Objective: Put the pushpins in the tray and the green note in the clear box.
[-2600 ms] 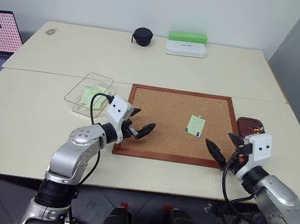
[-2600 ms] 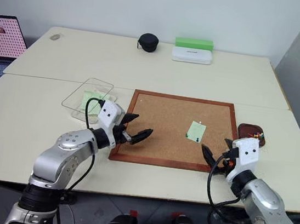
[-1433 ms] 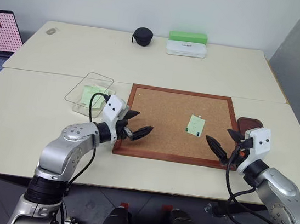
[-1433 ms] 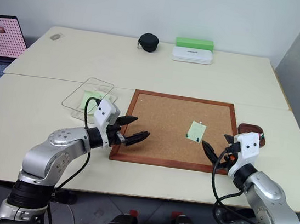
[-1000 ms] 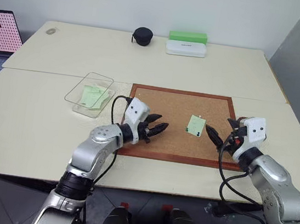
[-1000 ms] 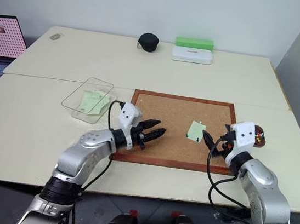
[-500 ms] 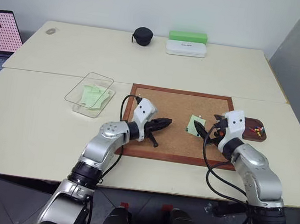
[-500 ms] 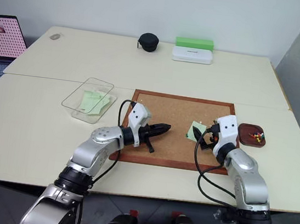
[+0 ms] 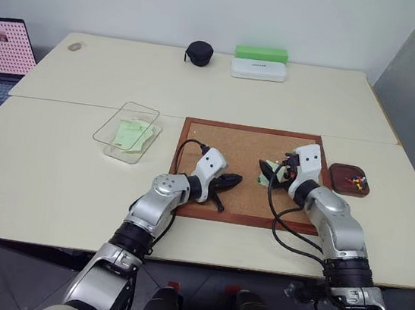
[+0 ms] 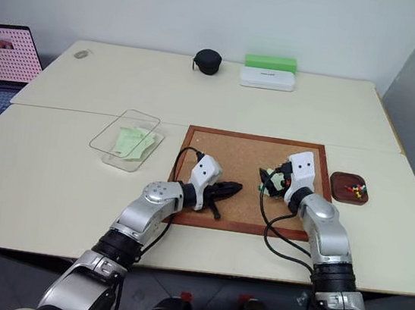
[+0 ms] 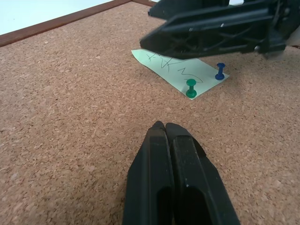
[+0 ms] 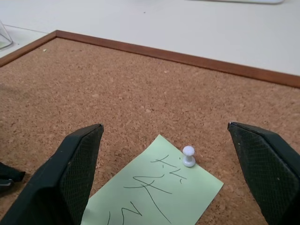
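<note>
Pale counter [image 9: 52,173], cork board [image 9: 217,141] mid-way. Green note [image 12: 154,194] still pinned there by three pushpins [image 11: 191,88]; some already in tray [image 9: 349,181]. Left hand [image 9: 233,180] clenched empty, right hand [image 9: 270,171] spread over note. Clear box [image 9: 128,131] waiting.

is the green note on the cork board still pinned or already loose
Pinned. The green note lies flat on the cork board with a green pushpin, a blue pushpin and a white pushpin standing in it.

Cork board [image 9: 246,160]: rough, grainy matt cork, smooth reddish wood frame. On it, green note [image 12: 154,192]: thin matt paper, pen scribble. Pushpins [image 11: 191,88]: glossy plastic. Left of board, clear box [image 9: 127,131]: transparent glossy plastic.
</note>
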Controlling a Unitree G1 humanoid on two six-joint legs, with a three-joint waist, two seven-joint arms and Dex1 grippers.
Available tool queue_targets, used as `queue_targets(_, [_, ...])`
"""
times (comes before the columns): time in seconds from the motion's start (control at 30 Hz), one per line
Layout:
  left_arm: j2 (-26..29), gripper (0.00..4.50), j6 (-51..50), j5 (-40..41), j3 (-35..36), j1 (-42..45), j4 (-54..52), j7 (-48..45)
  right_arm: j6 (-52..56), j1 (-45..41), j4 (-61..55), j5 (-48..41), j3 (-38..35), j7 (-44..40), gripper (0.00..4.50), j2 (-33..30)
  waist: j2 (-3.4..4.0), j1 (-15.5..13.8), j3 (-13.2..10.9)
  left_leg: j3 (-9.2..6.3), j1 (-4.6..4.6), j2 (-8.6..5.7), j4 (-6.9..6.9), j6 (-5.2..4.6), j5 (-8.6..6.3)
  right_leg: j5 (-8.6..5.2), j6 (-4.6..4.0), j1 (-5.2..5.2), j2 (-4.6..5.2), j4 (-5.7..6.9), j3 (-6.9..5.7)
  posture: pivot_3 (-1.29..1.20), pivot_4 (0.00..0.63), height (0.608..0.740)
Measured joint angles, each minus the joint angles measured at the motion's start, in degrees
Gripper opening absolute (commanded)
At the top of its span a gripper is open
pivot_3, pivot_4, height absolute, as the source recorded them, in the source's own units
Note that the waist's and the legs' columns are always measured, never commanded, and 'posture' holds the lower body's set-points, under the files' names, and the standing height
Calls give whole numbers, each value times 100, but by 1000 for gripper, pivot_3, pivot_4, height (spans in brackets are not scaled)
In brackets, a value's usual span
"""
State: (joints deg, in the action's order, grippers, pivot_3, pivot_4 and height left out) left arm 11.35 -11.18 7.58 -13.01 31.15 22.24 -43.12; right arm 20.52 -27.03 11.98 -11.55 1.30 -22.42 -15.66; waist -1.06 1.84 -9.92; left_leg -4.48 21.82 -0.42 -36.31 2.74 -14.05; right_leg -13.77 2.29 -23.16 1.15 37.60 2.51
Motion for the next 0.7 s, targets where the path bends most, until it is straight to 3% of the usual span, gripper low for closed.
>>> queue_targets(0.07, [-35,0,57,0,40,-1,36,42,-50,-73,180,25,-1,-2,4081,20,1,-1,1,0,0,0,-5,0,0,-1,2,0,0,4,0,0,150,740])
queue_targets(0.13, [-62,0,70,1,81,0,42,105,-141,-156,375,73,-9,-3,3518,39,1,1,1,0,0,0,-6,0,0,-1,2,-1,0,6,1,0,150,740])
queue_targets(0.43, [-74,0,74,-21,118,6,57,139,-348,-288,773,130,-16,-130,1835,45,1,4,0,-1,0,1,-6,0,0,-1,2,-2,-1,9,0,0,150,740])
queue_targets(0.7, [-76,0,23,-77,119,-1,13,173,-513,-370,1052,130,-117,-146,36,37,2,4,1,-1,0,1,-6,0,0,-1,2,-2,-2,10,1,0,150,740])
